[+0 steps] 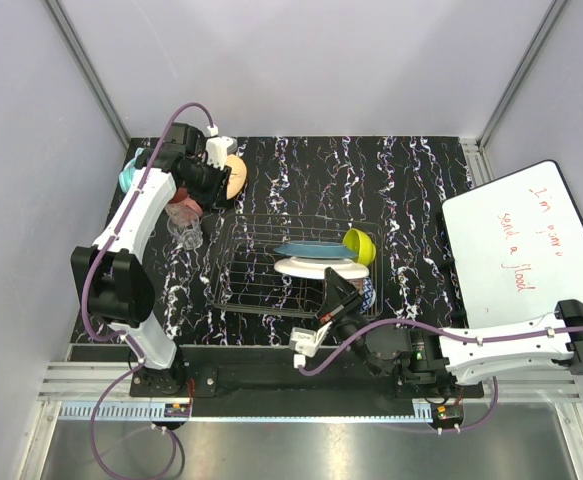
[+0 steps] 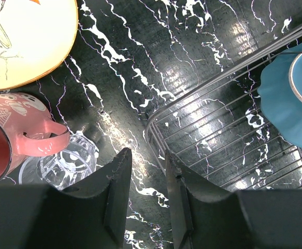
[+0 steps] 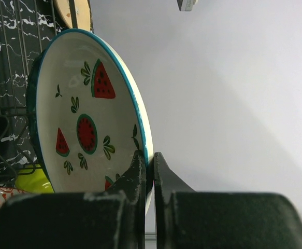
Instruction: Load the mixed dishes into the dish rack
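Right gripper (image 3: 149, 168) is clenched on the near rim of the watermelon plate (image 3: 83, 119), which lies ahead of the jaws inside the rack (image 2: 213, 129). The plate is judged rigid, glazed, slippery and breakable, so a rim pinch suits. Left gripper (image 2: 148, 181) is parted and empty.

The left end effector (image 2: 146, 158) hangs part-open between the pink mug (image 2: 16, 129) and dish rack (image 2: 218, 82).

Red-scrawled whiteboard (image 1: 516, 245); marbled tabletop (image 1: 371, 180); possibly teal headphones (image 1: 125, 181).
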Robot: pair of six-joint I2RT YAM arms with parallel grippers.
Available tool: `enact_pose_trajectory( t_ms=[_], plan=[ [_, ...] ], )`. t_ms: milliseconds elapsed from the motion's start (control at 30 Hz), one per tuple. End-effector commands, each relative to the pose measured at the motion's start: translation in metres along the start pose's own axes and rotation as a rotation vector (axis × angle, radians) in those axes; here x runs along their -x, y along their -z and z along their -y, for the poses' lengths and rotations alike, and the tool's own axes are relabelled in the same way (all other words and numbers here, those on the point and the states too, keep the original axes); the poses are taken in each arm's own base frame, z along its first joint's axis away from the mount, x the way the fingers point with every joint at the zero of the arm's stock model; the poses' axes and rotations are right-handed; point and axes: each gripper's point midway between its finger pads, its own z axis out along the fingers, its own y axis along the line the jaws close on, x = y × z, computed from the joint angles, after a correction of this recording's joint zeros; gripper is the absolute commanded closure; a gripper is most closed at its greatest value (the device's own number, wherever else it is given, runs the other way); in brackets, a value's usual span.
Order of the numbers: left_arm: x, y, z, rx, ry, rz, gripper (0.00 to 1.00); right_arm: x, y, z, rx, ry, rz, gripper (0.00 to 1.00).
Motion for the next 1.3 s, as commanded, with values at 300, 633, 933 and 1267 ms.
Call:
enact_pose_trajectory(
  t_ms=[300, 633, 933, 1267],
  plan=[
    [-0.001, 0.000, -0.002, -0.022, -0.013, 0.023, 0.65, -0.032, 0.013, -0.027, -0.020, -0.061, -0.079, 1.00],
    [-0.001, -0.005, 0.000, -0.043, 0.002, 0.020, 0.66, -0.019, 0.007, -0.038, -0.001, -0.167, -0.029, 1.00],
    [0.000, -0.002, 0.003, -0.057, -0.009, 0.032, 0.66, -0.025, 0.005, -0.039, -0.028, -0.284, -0.101, 0.72],
    [0.007, -0.001, 0.004, -0.067, -0.006, 0.048, 0.66, -0.031, 0.015, 0.009, -0.077, -0.403, -0.113, 0.48]
  ],
)
